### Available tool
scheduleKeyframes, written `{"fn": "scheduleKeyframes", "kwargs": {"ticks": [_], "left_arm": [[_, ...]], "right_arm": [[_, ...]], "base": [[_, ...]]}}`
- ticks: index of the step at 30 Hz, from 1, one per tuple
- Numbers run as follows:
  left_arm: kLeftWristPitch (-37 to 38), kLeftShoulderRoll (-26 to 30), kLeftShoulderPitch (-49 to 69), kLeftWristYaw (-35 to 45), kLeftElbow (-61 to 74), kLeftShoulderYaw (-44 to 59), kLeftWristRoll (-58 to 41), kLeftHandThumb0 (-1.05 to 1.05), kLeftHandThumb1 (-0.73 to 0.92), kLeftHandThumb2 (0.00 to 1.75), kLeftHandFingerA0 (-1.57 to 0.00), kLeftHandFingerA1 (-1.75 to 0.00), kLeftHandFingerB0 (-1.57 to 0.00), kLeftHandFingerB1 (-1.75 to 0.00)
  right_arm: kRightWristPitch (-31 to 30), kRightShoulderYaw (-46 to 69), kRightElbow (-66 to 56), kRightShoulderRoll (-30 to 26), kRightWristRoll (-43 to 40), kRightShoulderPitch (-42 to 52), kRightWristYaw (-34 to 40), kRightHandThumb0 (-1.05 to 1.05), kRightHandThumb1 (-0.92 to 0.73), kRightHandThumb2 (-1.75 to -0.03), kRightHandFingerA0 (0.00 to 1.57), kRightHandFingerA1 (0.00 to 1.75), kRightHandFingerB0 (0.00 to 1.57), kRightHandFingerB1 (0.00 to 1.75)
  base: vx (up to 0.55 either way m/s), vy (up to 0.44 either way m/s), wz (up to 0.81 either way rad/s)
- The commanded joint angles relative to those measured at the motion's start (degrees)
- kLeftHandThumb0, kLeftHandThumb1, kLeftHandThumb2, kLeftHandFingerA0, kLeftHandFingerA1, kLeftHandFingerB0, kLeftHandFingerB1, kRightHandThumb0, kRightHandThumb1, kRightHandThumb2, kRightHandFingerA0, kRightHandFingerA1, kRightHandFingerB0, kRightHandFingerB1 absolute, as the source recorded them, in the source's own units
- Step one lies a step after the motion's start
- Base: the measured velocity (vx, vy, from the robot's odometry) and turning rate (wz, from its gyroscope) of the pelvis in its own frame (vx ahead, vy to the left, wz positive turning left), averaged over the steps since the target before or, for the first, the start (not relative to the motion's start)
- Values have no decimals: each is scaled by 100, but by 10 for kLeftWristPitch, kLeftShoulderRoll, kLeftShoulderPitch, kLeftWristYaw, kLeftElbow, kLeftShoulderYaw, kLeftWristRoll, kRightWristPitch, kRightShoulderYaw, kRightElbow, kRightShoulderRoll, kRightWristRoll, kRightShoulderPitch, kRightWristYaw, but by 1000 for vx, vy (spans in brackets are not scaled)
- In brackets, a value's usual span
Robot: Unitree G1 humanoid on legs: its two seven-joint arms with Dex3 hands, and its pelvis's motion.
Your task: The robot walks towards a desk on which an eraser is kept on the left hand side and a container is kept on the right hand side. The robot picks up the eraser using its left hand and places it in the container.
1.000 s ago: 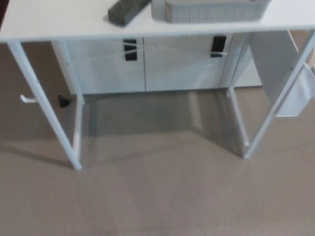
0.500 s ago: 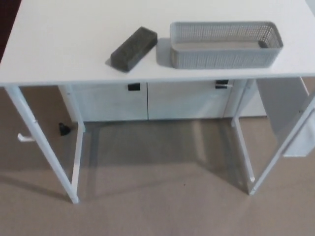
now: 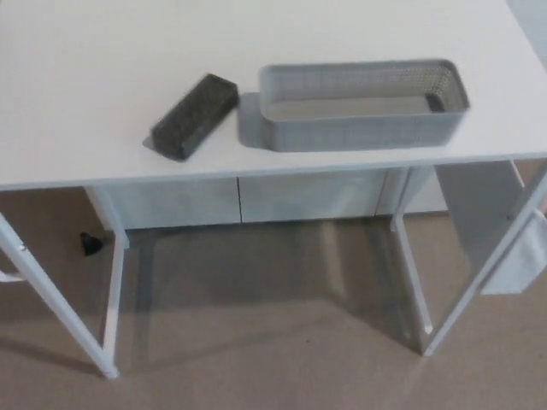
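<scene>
A dark grey block eraser [image 3: 194, 115] lies at an angle on the white desk [image 3: 77, 94], near the front edge and left of centre. Just to its right stands a long grey mesh container [image 3: 363, 104], which looks empty inside. A small gap separates the two. Neither of my hands nor any part of my arms shows in the head view.
The desk stands on thin white legs [image 3: 55, 307] over a beige carpeted floor [image 3: 256, 342]. White cabinets [image 3: 239, 198] sit behind, under the desktop. A small black object [image 3: 88, 244] lies on the floor at the left. A white panel [image 3: 491, 222] hangs at the right.
The whole picture has shifted: the camera now looks higher and further right, so more of the desktop shows, with the eraser and container fully in view and lower in the picture.
</scene>
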State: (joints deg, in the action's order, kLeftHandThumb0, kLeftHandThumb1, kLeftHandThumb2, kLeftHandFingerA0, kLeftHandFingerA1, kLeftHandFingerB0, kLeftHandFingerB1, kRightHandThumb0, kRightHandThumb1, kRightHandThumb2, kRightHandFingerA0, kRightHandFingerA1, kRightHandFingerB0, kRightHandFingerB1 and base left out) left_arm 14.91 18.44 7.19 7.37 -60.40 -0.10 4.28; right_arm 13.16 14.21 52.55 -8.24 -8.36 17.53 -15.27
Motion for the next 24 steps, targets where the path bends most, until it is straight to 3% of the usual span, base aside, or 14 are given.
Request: {"fn": "scheduleKeyframes", "kwargs": {"ticks": [1,10,24], "left_arm": [[6,13,1,7,-10,13,-5,-33,60,58,-46,-42,-33,-34],[11,19,-12,1,-35,16,2,-33,60,58,-44,-41,-32,-33],[14,23,-14,-2,-34,10,8,-33,61,58,-45,-41,-33,-33]], "right_arm": [[24,2,20,-5,1,-4,1,-35,-62,-58,40,54,28,38],[42,-1,41,-10,5,-10,-3,-37,-61,-58,41,55,28,38],[58,-11,60,-14,18,-20,0,-40,-61,-59,38,54,27,38]], "base": [[125,187,12],[91,-35,7],[145,-176,2]]}}
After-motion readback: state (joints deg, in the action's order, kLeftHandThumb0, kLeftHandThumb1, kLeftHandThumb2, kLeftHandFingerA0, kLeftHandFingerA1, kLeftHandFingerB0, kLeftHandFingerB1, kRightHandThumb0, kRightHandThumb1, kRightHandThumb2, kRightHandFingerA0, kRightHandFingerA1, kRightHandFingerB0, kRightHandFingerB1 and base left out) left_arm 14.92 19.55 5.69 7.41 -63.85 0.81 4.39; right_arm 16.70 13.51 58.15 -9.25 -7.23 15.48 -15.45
